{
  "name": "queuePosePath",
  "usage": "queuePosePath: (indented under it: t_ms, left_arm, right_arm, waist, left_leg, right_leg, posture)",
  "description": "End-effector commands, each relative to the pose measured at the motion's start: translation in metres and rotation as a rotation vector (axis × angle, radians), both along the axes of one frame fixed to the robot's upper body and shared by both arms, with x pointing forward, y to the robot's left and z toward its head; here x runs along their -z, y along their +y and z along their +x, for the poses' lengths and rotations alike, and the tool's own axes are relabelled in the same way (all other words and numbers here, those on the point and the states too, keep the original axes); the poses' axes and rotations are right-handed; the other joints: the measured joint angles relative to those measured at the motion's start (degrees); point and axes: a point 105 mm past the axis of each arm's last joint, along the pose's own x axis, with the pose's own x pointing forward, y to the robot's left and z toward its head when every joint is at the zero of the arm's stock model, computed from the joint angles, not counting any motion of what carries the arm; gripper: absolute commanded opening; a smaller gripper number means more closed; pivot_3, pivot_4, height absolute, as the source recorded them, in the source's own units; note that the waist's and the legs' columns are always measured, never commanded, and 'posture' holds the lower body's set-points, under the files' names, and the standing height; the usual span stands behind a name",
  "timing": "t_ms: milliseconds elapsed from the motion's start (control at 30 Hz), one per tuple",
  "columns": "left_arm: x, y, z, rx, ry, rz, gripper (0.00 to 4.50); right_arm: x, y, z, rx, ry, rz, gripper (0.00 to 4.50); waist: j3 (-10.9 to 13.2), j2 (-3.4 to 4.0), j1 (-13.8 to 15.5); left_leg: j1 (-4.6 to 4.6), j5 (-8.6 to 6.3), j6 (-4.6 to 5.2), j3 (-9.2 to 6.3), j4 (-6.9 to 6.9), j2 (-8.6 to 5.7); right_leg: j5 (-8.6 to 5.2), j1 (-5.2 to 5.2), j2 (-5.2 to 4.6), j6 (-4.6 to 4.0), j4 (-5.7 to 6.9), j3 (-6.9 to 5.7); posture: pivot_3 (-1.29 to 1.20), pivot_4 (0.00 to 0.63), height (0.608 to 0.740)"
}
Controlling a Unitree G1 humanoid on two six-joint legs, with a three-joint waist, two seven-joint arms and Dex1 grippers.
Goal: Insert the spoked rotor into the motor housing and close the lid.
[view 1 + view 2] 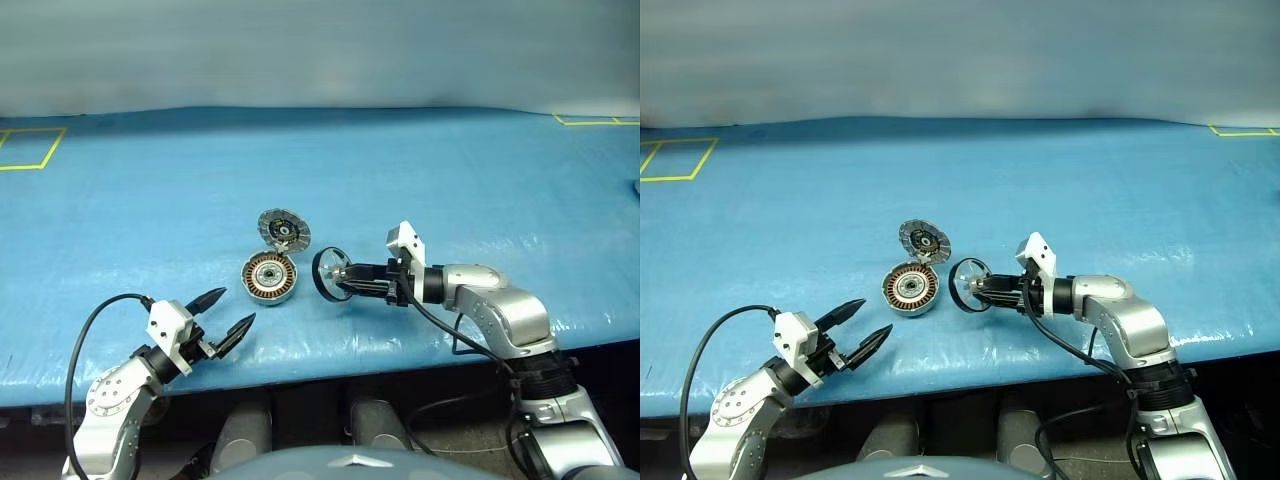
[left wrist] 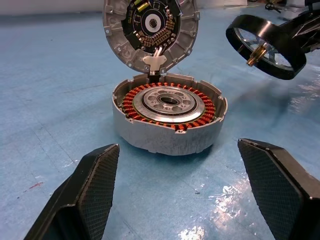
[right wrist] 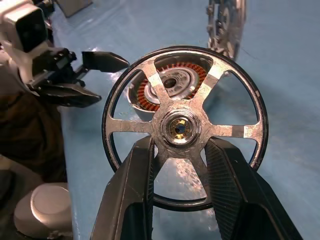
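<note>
The motor housing [image 1: 268, 278] sits on the blue table, its copper windings ringing a silver centre. Its hinged lid [image 1: 284, 230] stands open behind it, inner face showing. Just right of the housing, my right gripper [image 1: 345, 280] is shut on the spoked rotor [image 1: 331, 273], which is held on edge above the table. In the right wrist view both fingers [image 3: 132, 195] clamp the hub of the rotor [image 3: 182, 127], and the housing [image 3: 172, 85] shows through the spokes. My left gripper [image 1: 236, 306] is open and empty, short of the housing [image 2: 169, 117] near the front edge.
The blue table cover [image 1: 450, 180] stretches wide to all sides. Yellow tape marks lie at the far left [image 1: 30, 150] and far right [image 1: 590, 120] corners. The table's front edge [image 1: 330, 365] runs just below both grippers.
</note>
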Motion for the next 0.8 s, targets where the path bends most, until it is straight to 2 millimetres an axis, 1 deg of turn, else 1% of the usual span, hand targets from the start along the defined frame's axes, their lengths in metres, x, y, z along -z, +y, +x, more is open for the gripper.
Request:
queuePosePath:
  t_ms: [33, 233, 400, 500, 700, 800]
  left_arm:
    - [-0.008, -0.001, 0.001, 0.016, -0.055, 0.017, 4.14]
    - [-0.014, 0.001, -0.001, 0.021, -0.086, -0.001, 4.14]
    - [-0.015, 0.0, 0.0, 0.034, -0.105, 0.009, 4.14]
    - [-0.016, 0.0, 0.001, 0.028, -0.128, 0.009, 4.14]
    - [-0.015, -0.001, 0.001, 0.031, -0.142, 0.023, 4.14]
    - [-0.013, -0.001, -0.001, 0.031, -0.137, 0.02, 4.14]
  right_arm:
    - [-0.015, 0.016, -0.007, -0.068, -0.027, 0.075, 1.17]
    - [-0.011, 0.035, 0.003, -0.045, -0.018, 0.089, 1.17]
    - [-0.016, 0.053, 0.008, -0.061, -0.042, 0.103, 1.17]
    - [-0.017, 0.064, 0.007, -0.09, -0.047, 0.11, 1.17]
    - [-0.018, 0.076, 0.011, -0.094, -0.054, 0.118, 1.17]
    - [-0.012, 0.08, 0.018, -0.079, -0.061, 0.088, 1.17]
  waist:
    - [0.0, 0.0, 0.0]
    - [0.0, 0.0, -0.1]
    - [0.0, 0.01, 0.0]
    - [0.0, 0.01, 0.0]
    - [0.0, 0.01, -0.1]
    - [0.0, 0.02, -0.1]
  left_leg:
    - [0.0, 0.0, 0.0, 0.0, 0.0, 0.0]
    - [0.0, 0.0, 0.0, 0.0, 0.01, 0.0]
    - [0.0, 0.0, 0.0, -0.01, 0.0, 0.0]
    - [0.0, 0.0, 0.0, -0.01, 0.0, 0.0]
    - [0.0, 0.0, 0.0, -0.01, 0.0, -0.01]
    - [0.0, 0.0, 0.0, -0.01, -0.01, 0.0]
  right_leg:
    - [0.0, 0.0, 0.0, 0.0, 0.0, 0.0]
    - [0.0, -0.02, 0.0, 0.0, 0.02, 0.0]
    - [0.0, -0.03, 0.0, 0.0, 0.03, 0.0]
    - [0.0, -0.04, 0.0, 0.0, 0.03, 0.0]
    - [0.01, -0.03, 0.0, 0.0, 0.03, 0.0]
    - [0.01, -0.04, 0.0, 0.0, 0.04, -0.01]
  posture:
    - [0.0, 0.15, 0.74]
    - [0.0, 0.15, 0.74]
    - [0.0, 0.15, 0.74]
    - [0.0, 0.15, 0.74]
    - [0.0, 0.15, 0.74]
    - [0.0, 0.15, 0.74]
